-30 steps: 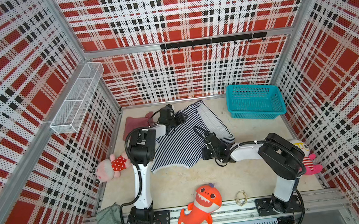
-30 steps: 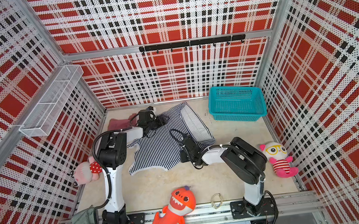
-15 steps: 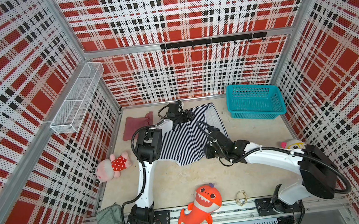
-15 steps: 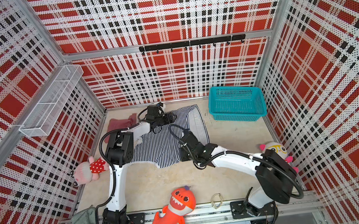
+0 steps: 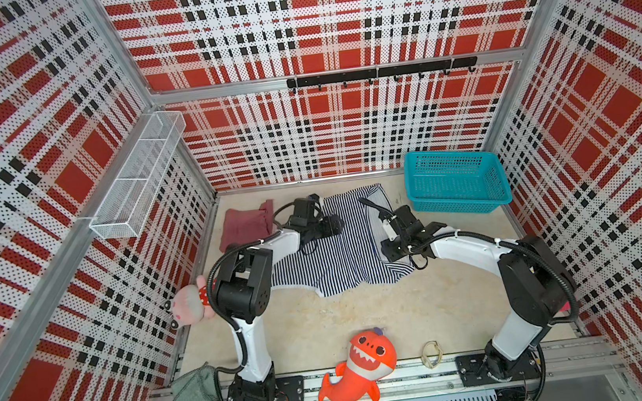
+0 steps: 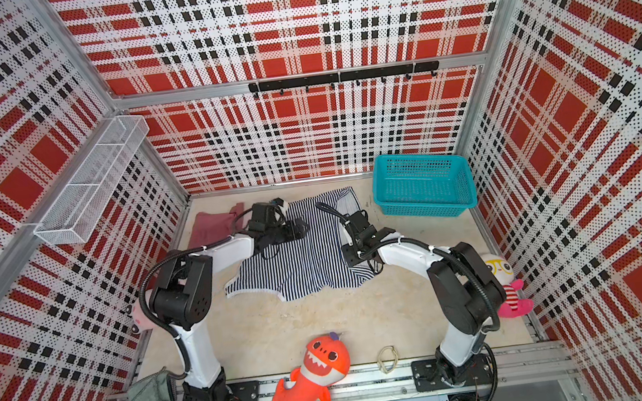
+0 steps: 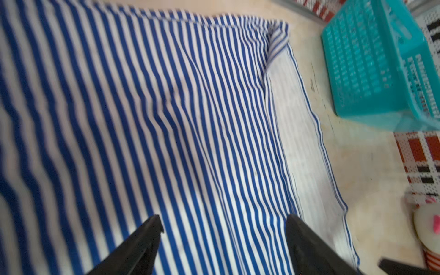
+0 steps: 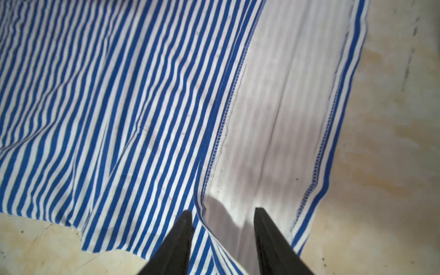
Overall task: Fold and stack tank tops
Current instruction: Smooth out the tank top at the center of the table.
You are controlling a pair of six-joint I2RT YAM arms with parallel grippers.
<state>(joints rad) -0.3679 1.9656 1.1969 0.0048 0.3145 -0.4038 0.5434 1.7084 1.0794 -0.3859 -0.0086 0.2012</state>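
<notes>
Spread slightly less wide than a second ago, the navy-and-white striped cloth tank top (image 5: 338,257) lies flat mid-frame in both top views. Off the cloth now, the right gripper (image 8: 222,213) has its jaws apart over the pale turned-back edge; the left gripper (image 7: 223,220) hangs above the stripes, jaws wide apart. Upper left sits the dusty-rose cloth tank top (image 5: 246,226), upper right the teal plastic basket (image 5: 454,194).
</notes>
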